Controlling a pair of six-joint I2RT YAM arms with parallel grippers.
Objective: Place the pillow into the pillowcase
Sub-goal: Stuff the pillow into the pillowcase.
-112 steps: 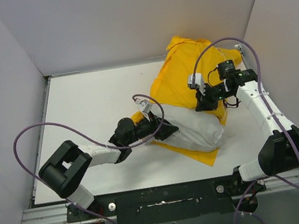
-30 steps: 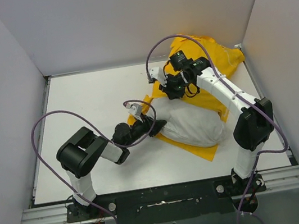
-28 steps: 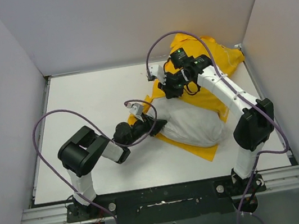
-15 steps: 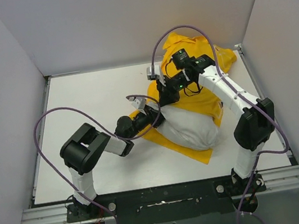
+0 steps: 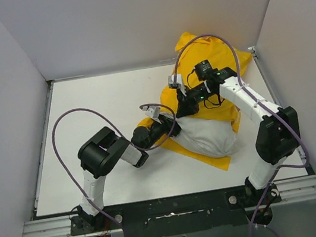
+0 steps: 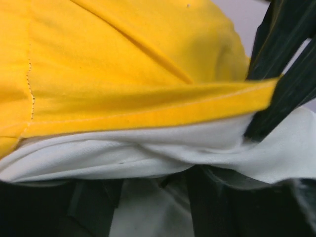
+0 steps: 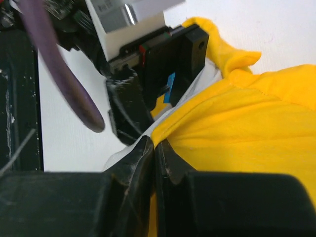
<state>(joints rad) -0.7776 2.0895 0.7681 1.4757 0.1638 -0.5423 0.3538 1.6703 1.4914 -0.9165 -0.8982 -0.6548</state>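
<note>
The white pillow [image 5: 212,135] lies mid-table, its far end under the yellow pillowcase [image 5: 214,55]. The case's lower layer sticks out in front of it. My left gripper [image 5: 173,126] is pressed against the pillow's left end just below the case's hem. Its fingers [image 6: 94,207] stand apart with white pillow [image 6: 123,153] cloth bunched between them, under the yellow pillowcase [image 6: 123,64]. My right gripper [image 5: 184,110] sits just behind it. In its wrist view the right gripper [image 7: 155,145] is shut on the pillowcase [image 7: 247,128] hem, holding it over the pillow.
White walls close in the table [image 5: 96,110] at the back and both sides. Purple cables loop above both arms, one [image 7: 59,69] right by the right gripper. The left arm's elbow [image 5: 103,154] is raised above the table left of the pillow.
The right gripper has drawn the pillowcase hem right and toward the front, over more of the pillow. The left gripper followed to the right against the pillow, and its fingers have spread.
</note>
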